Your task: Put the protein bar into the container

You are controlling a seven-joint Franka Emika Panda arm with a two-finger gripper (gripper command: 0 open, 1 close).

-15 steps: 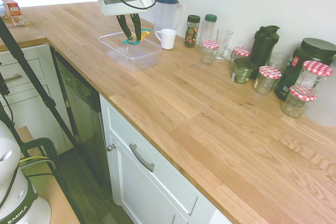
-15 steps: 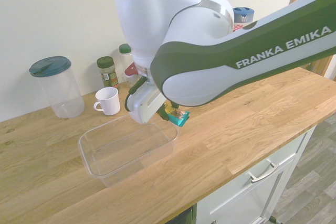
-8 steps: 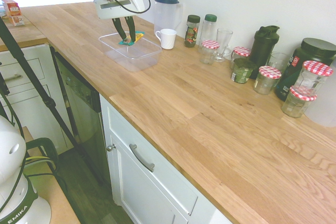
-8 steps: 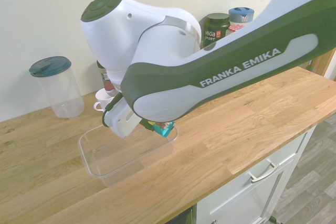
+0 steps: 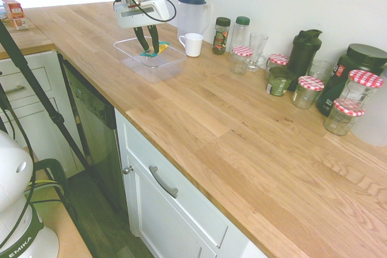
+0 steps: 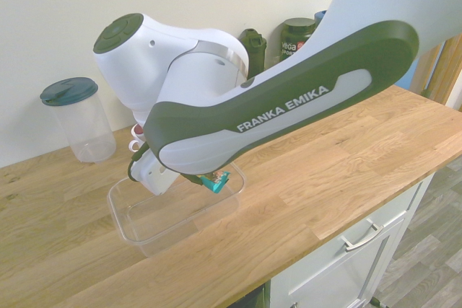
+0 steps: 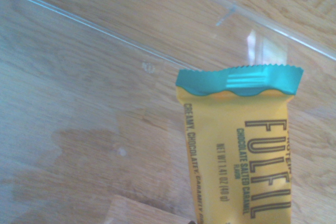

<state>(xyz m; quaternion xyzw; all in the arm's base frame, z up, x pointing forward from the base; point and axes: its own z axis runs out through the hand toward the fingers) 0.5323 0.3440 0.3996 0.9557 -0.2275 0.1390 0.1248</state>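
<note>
The protein bar (image 5: 155, 53), yellow with teal ends, hangs between the dark fingers of my gripper (image 5: 151, 49), which is shut on it. It is held at about rim height over the clear container (image 5: 158, 68) on the wooden counter, toward the wall side. From the other side the bar's teal end (image 6: 217, 179) pokes out under the arm, over the container (image 6: 137, 221). In the wrist view the bar (image 7: 240, 145) fills the lower right, with the container's rim (image 7: 262, 24) and floor behind it. The bar does not touch the floor.
A white mug (image 5: 193, 44) and a clear pitcher with a blue lid (image 5: 192, 13) stand just behind the container. Spice jars, glasses, red-checked-lid jars (image 5: 309, 91) and dark shakers line the wall to the right. The counter's front edge runs close to the container.
The gripper with the bar has moved across the container and sunk lower over it. The bar now hangs at about rim height, not yet inside the walls.
</note>
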